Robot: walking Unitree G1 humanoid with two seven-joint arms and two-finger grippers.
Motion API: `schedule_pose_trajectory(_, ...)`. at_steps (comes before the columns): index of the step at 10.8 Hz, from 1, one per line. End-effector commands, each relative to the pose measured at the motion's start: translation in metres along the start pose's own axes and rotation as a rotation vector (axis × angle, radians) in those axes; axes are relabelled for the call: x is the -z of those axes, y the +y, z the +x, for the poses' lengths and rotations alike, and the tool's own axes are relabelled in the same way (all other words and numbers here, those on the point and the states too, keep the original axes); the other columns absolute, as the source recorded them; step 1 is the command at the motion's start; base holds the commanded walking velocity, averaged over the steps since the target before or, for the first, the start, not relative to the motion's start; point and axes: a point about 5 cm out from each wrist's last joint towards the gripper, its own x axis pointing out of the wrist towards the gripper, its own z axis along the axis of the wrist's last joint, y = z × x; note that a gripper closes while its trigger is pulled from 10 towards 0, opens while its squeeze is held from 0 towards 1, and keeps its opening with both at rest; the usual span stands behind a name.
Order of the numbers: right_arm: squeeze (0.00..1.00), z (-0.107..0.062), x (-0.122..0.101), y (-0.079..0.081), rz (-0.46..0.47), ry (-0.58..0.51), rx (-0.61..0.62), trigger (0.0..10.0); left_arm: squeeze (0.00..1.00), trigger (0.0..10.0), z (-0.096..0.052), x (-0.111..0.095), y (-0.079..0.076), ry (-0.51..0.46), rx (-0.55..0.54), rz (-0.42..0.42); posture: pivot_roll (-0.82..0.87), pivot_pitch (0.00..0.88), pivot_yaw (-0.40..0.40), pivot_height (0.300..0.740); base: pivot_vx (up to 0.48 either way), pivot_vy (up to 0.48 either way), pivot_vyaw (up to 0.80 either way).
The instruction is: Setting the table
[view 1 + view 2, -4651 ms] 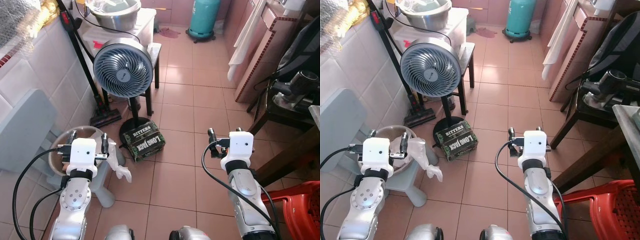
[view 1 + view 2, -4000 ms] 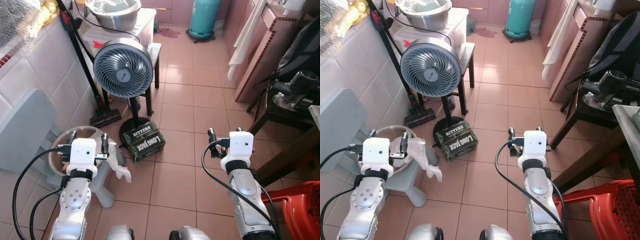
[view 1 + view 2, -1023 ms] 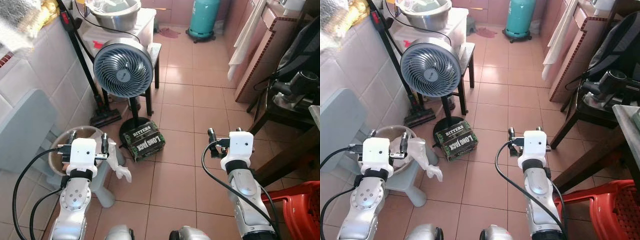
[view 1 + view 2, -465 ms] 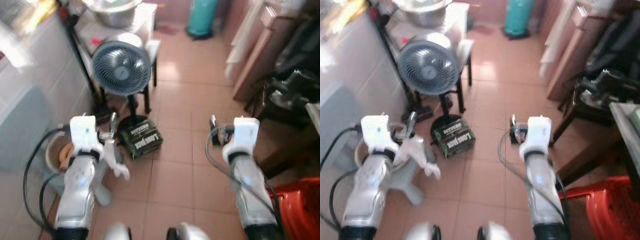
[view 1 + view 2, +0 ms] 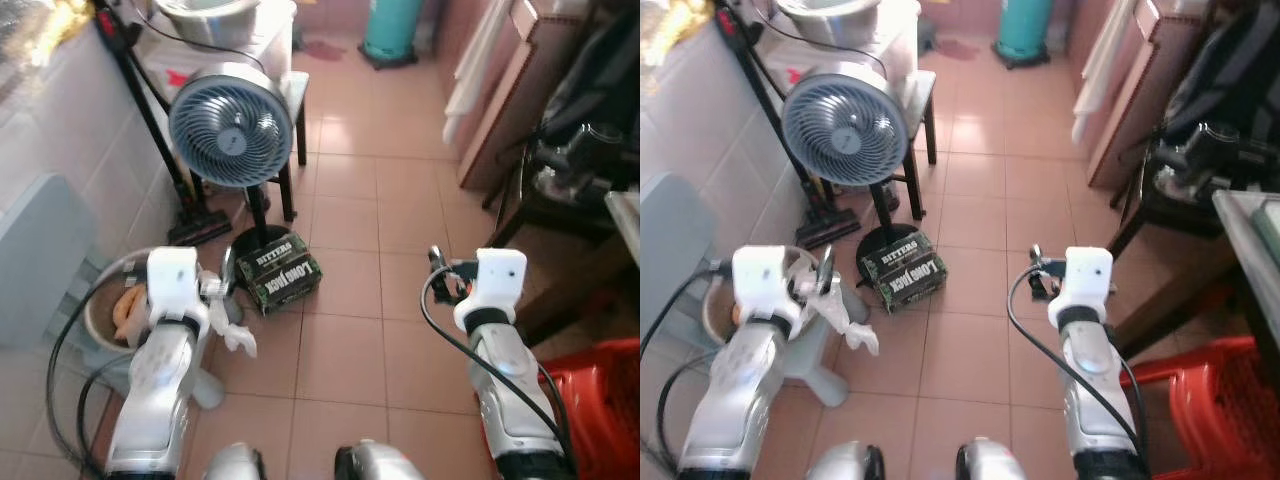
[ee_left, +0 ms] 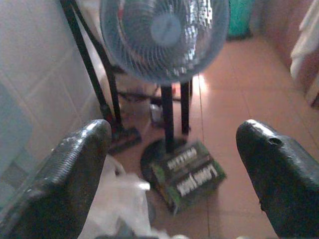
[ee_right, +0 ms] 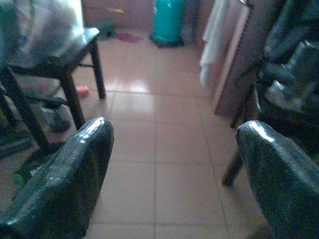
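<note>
My left gripper (image 6: 169, 164) is spread wide and holds nothing; just ahead of it on the tiled floor (image 5: 400, 200) lies a dark box (image 5: 278, 275) lettered "BITTERS" and, I think, "LONG JACK", against the base of a standing fan (image 5: 231, 128). My right gripper (image 7: 172, 169) is likewise parted and empty, a teal cylinder (image 7: 167, 22) far ahead.

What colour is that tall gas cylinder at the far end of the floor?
The gas cylinder is teal green, clearest in the left eye view.
</note>
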Motion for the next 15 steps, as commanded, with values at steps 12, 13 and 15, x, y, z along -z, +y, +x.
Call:
schedule_pose_trajectory(12,0.00,0.015,-0.016,0.011,-0.003,-0.036,-0.101,10.0,0.00,10.0,0.002,-0.006,0.001,0.023,-0.041,-0.082,-0.02,0.173,-0.039,0.740,-0.079,0.000,-0.13)
schedule_pose_trajectory(13,0.00,0.015,-0.016,0.011,-0.007,-0.036,-0.102,10.0,0.00,10.0,0.003,-0.007,0.001,0.022,-0.047,-0.087,-0.02,0.174,-0.041,0.740,-0.405,0.000,0.00)
schedule_pose_trajectory(15,0.00,0.015,-0.016,0.012,-0.010,-0.037,-0.104,10.0,0.00,10.0,0.002,-0.005,0.002,0.034,-0.059,-0.099,-0.03,0.178,-0.041,0.740,-0.405,0.000,0.00)
